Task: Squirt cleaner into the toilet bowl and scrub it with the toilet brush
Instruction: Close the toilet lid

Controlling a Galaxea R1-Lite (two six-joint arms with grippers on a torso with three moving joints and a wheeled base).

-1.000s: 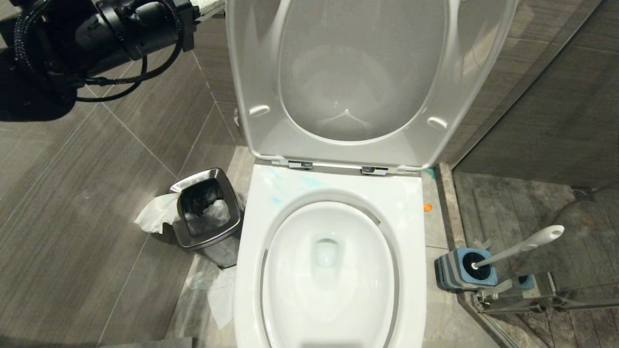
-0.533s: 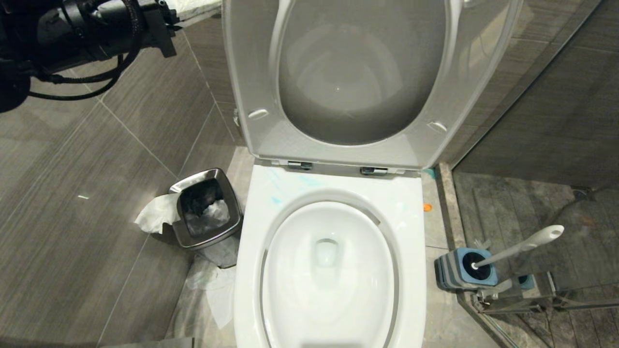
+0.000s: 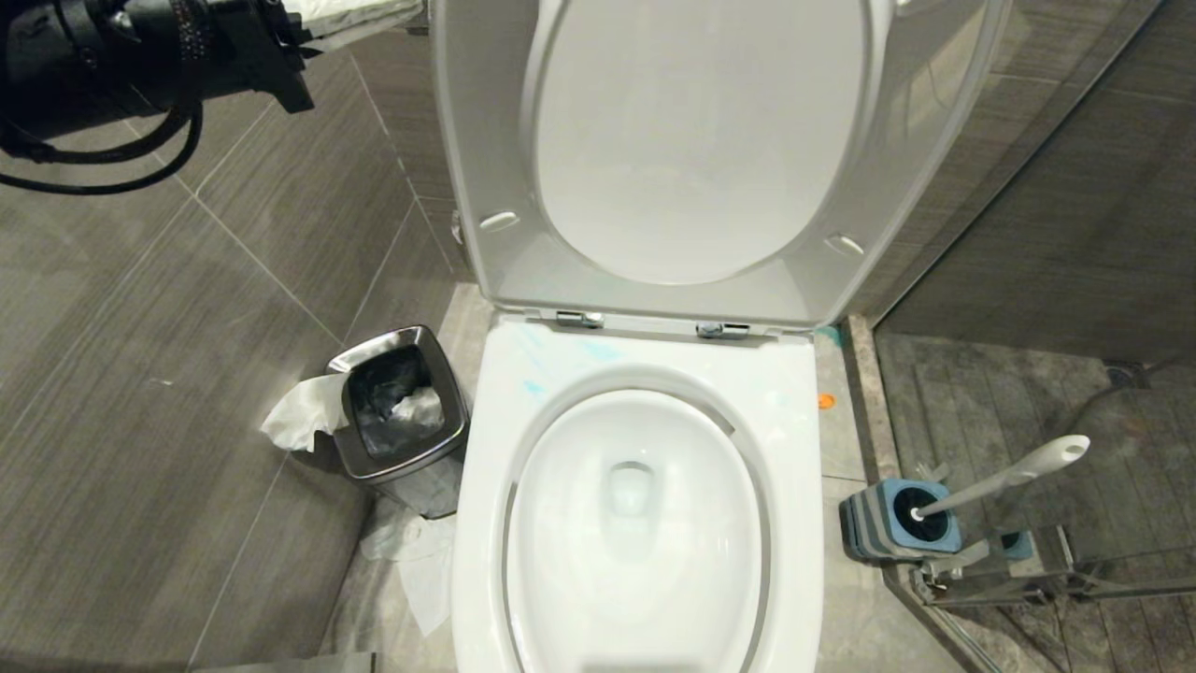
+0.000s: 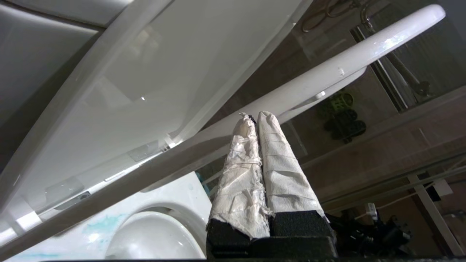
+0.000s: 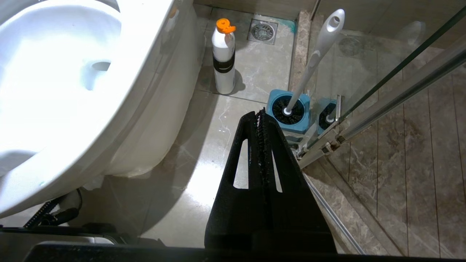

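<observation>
Head view: toilet bowl (image 3: 645,579) with seat and lid (image 3: 696,140) both swung up. Pale blue cleaner smears (image 3: 561,360) on the rear-left corner of the rim, near the hinges; none obvious in the basin. Toilet brush (image 3: 1014,475) sits in its grey-blue holder (image 3: 897,523) on the floor just off the bowl's right side, handle leaning away toward the glass shower panel. Steel waste bin (image 3: 397,407) off the bowl's left side. Left arm is up at the top-left corner of the view, fingers out of frame there.

Left wrist view: left gripper (image 4: 255,118) closed, empty, paper-wrapped fingers (image 4: 280,171) pressed together, tips just beside the edge of the raised seat; can't tell if touching.

Right wrist view: right gripper (image 5: 259,116) closed on nothing, high over the floor right of the bowl, pointing at the holder. White bottle with orange cap (image 5: 224,58) stands on the floor against the bowl's base.

Handling guess: the brush is light and rigid, with a smooth and probably slippery plastic handle. Grab mid-to-upper handle below the flared tip, then lift along its lean so the bristles clear the holder.
</observation>
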